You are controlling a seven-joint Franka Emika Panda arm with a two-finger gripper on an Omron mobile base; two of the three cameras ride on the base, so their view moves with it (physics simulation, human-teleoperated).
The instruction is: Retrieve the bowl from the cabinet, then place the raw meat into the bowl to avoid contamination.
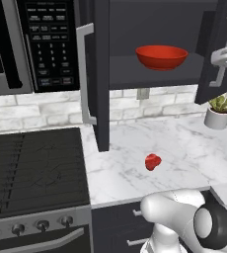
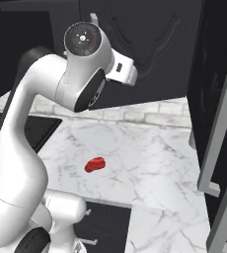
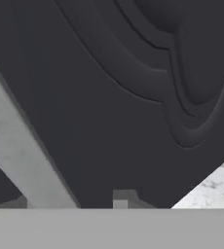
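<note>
The cabinet [image 1: 155,29] stands with both doors swung open. On its shelf, at 12 o'clock from the raw meat [image 1: 153,161], sits the bowl [image 1: 161,57], open counter [image 1: 194,148] all round the lump. The gripper, at the right door, hides its jaw width.

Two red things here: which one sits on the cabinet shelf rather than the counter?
The bowl, wide and shallow, rests on the open cabinet shelf. The raw meat, a small lump, lies below on the marble counter.
</note>
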